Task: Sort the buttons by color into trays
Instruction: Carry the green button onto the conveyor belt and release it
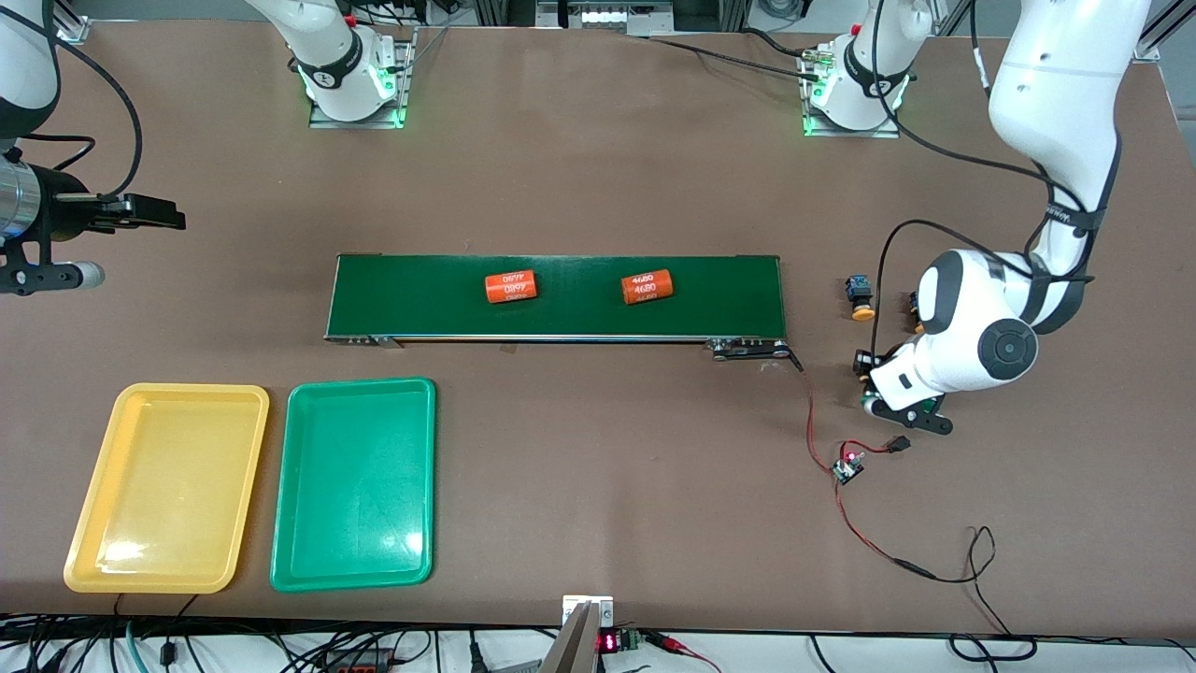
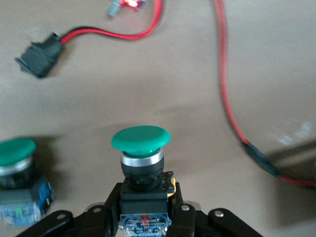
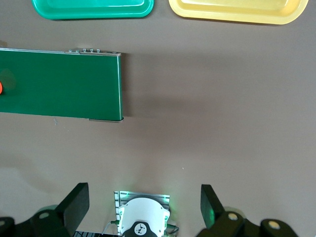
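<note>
My left gripper (image 2: pixel 143 200) is shut on the black body of a green-capped button (image 2: pixel 140 139) just above the table, at the left arm's end (image 1: pixel 883 393). A second green-capped button (image 2: pixel 15 150) stands on the table beside it. A yellow-orange-capped button (image 1: pixel 861 297) lies farther from the front camera, past the conveyor's end. Another orange cap (image 1: pixel 917 316) peeks out from under the left arm. The yellow tray (image 1: pixel 168 486) and green tray (image 1: pixel 355 481) lie side by side at the right arm's end, both bare. My right gripper (image 3: pixel 145 202) waits open there, holding nothing (image 1: pixel 140 211).
A dark-green conveyor belt (image 1: pixel 556 318) crosses the middle of the table with two orange cylinders (image 1: pixel 511 287) (image 1: pixel 647 286) on it. A red wire (image 1: pixel 811 411), a small circuit board (image 1: pixel 848 465) and a black switch (image 1: pixel 899 444) lie on the table near the left gripper.
</note>
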You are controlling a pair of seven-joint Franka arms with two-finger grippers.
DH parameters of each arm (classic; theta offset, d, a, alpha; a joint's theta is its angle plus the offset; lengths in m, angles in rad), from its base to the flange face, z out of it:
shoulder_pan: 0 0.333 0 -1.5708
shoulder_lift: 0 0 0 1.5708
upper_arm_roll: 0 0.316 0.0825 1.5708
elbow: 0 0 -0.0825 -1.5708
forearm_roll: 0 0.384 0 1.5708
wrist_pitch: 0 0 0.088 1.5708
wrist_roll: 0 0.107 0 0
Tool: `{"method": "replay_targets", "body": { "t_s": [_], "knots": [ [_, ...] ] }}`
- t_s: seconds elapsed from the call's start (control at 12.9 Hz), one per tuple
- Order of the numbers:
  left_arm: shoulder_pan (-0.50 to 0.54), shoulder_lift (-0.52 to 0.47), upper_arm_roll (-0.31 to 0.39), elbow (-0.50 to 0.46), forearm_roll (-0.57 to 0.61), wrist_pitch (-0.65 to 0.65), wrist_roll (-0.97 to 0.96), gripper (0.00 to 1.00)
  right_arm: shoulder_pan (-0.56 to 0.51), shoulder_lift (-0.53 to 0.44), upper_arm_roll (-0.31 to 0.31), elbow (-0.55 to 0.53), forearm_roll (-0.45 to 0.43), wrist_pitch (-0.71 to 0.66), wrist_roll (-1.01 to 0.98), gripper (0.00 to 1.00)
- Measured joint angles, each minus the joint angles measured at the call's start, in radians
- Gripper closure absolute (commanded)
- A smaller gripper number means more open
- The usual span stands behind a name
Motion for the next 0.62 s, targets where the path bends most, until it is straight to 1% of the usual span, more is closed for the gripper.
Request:
{"method": "replay_targets", "body": {
  "t_s": [0.08, 0.15, 0.23, 0.39, 0.54, 0.62],
  "knots": [
    [0.002, -0.026, -0.027, 0.012, 0.000, -0.096, -0.028, 0.77, 0.000, 0.000, 0.000, 0.000, 0.000, 0.000, 0.000, 0.00],
    [0.007, -0.050, -0.067, 0.021, -0.005, -0.189, -0.071, 0.77, 0.000, 0.000, 0.000, 0.000, 0.000, 0.000, -0.002, 0.00],
    [0.010, -0.069, -0.113, 0.027, -0.012, -0.255, -0.121, 0.78, -0.001, 0.000, 0.000, 0.000, 0.000, 0.000, -0.007, 0.00],
    [0.010, -0.102, -0.210, 0.029, -0.015, -0.307, -0.241, 0.80, -0.004, 0.000, 0.000, 0.000, 0.000, 0.000, -0.019, 0.00],
    [0.005, -0.116, -0.295, 0.024, -0.016, -0.316, -0.335, 0.80, -0.007, 0.000, 0.000, 0.000, 0.000, 0.000, -0.023, 0.00],
    [0.002, -0.116, -0.324, 0.014, -0.016, -0.310, -0.373, 0.80, -0.007, 0.000, 0.000, 0.000, 0.000, 0.000, -0.024, 0.00]
  ]
}}
